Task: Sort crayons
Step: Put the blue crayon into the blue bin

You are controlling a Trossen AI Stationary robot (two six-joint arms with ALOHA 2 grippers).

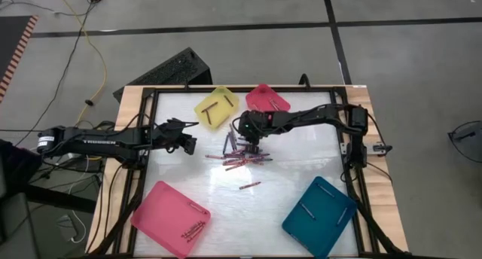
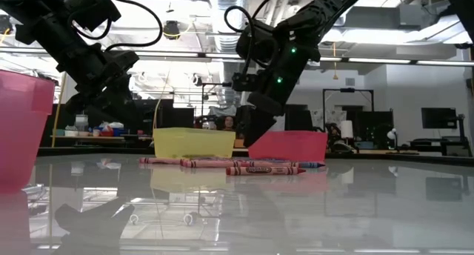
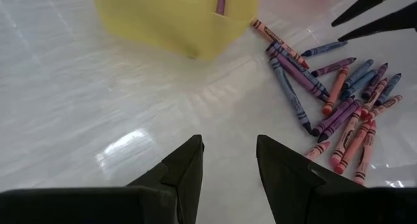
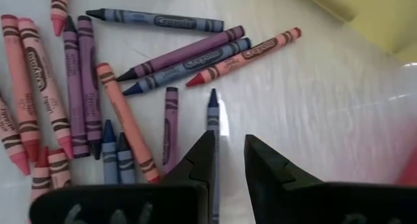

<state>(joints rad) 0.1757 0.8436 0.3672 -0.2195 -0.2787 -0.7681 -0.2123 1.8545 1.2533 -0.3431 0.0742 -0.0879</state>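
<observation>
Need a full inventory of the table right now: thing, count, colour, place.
Loose wax crayons: a couple dozen, pink, purple, blue; piled mid-table, one stray nearer the front.
Square yellow plastic tray: one; back edge; holds at least three crayons.
Small square pink plastic tray: one; back edge, beside the yellow; at least one crayon inside.
Large square pink plastic tray: one; front left corner; several crayons.
Square teal plastic tray: one; front right corner; two crayons.
Black box: one; floor behind the table.
Left end effector: open, empty, left of the pile.
Right end effector: open, over the pile.
</observation>
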